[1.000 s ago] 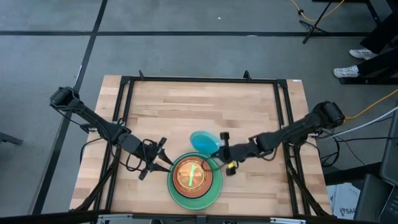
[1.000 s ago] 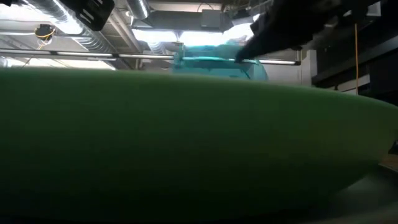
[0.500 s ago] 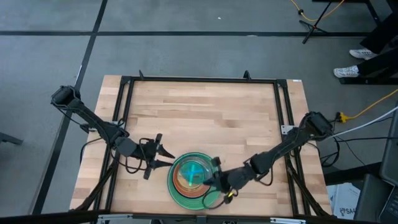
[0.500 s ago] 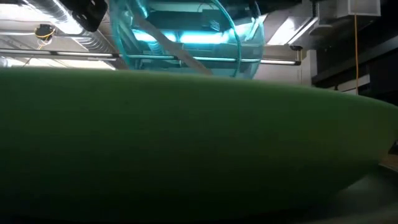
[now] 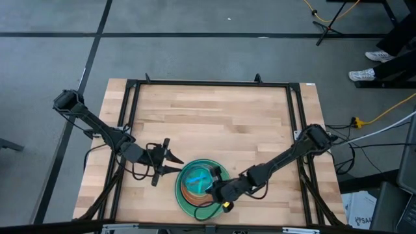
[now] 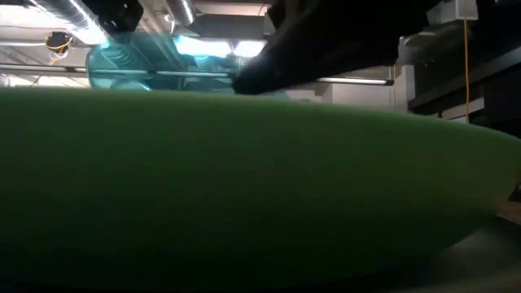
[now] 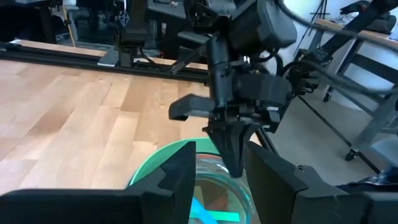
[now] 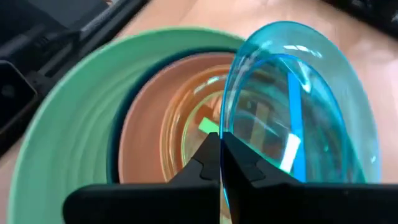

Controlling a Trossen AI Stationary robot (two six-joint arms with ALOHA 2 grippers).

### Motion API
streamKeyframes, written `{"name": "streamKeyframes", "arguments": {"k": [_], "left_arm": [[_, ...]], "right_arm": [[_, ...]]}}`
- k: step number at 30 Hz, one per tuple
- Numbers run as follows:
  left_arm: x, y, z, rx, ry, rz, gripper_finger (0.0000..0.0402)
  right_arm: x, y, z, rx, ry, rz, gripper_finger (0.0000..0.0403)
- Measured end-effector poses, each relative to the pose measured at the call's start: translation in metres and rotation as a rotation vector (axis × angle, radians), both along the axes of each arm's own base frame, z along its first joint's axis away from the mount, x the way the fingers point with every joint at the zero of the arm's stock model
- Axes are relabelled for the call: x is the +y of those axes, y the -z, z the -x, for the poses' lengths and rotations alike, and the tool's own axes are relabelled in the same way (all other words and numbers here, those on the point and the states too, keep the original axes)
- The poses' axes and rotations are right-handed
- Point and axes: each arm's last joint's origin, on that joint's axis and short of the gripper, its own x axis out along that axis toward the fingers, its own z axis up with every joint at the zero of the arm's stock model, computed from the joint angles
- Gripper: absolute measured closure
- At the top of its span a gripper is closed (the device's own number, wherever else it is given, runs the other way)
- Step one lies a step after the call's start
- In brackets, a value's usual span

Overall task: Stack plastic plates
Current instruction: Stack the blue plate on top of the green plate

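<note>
Your left claw [image 5: 170, 162] hangs just left of the plate stack near the table's [image 5: 214, 117] front edge, its fingers partly open and gripping nothing. The stack itself has a large light green plate [image 5: 188, 203] at the bottom, with a brown plate [image 8: 140, 140] and a small orange plate [image 8: 186, 127] nested inside it. Your right claw [image 5: 216, 190] is pinched tight on the rim of the small blue plate [image 5: 197, 179], holding it tilted over the stack, raised edge away from the claw.
</note>
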Motion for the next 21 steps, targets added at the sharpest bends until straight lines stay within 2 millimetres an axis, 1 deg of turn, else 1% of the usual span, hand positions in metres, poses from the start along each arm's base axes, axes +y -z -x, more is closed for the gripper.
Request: {"name": "streamKeyframes", "arguments": {"k": [3,7,9,12,18,21], "left_arm": [[-0.0001,-0.0001,0.0,-0.001,0.001,0.001,0.0272],[-0.0001,-0.0001,0.0,-0.001,0.002,0.001,0.0272],[-0.0001,-0.0001,0.0,-0.001,0.002,0.001,0.0272],[-0.0001,-0.0001,0.0,-0.001,0.002,0.001,0.0272],[-0.0001,-0.0001,0.0,-0.001,0.002,0.001,0.0272],[-0.0001,-0.0001,0.0,0.0,0.002,0.001,0.0272]], "right_arm": [[-0.0036,0.0017,-0.0013,0.025,0.051,-0.049,0.0402],[-0.005,0.0029,-0.0014,0.065,0.045,-0.107,0.04],[-0.0047,0.003,-0.0013,0.07,0.035,-0.118,0.039],[-0.0044,0.003,-0.0011,0.073,0.032,-0.12,0.0364],[-0.0038,0.003,-0.0009,0.078,0.019,-0.13,0.0299],[-0.0035,0.0009,-0.0001,0.084,0.004,-0.141,0.0275]]}}
